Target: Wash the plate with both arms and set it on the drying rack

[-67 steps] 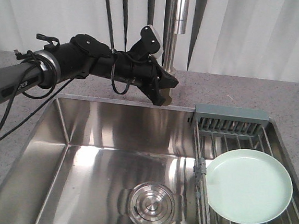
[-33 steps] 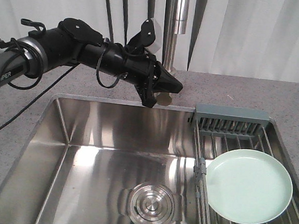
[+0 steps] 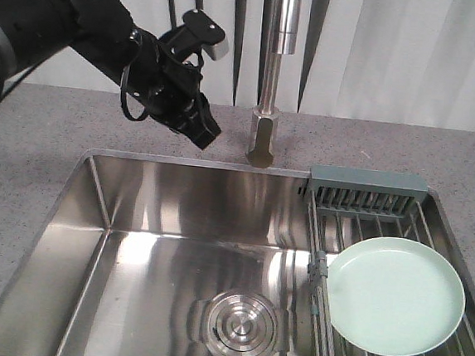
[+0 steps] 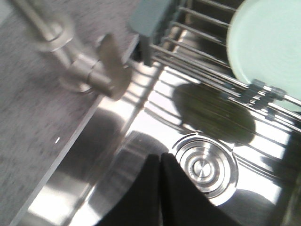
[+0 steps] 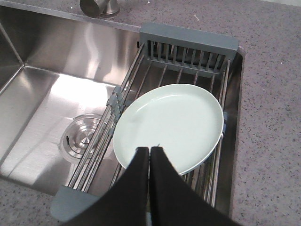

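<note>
The plate (image 3: 394,296) is seen lying flat on the wire bars of the drying rack (image 3: 382,209), which is set over the right end of the sink (image 3: 146,220). The left gripper (image 3: 202,131) is held above the countertop behind the sink, near the faucet (image 3: 263,139), jaws pressed together on nothing. The right gripper (image 5: 150,153) is held short of the plate's near edge, jaws likewise pressed together and empty.

Speckled grey countertop (image 3: 51,120) around sink (image 3: 175,231)
</note>
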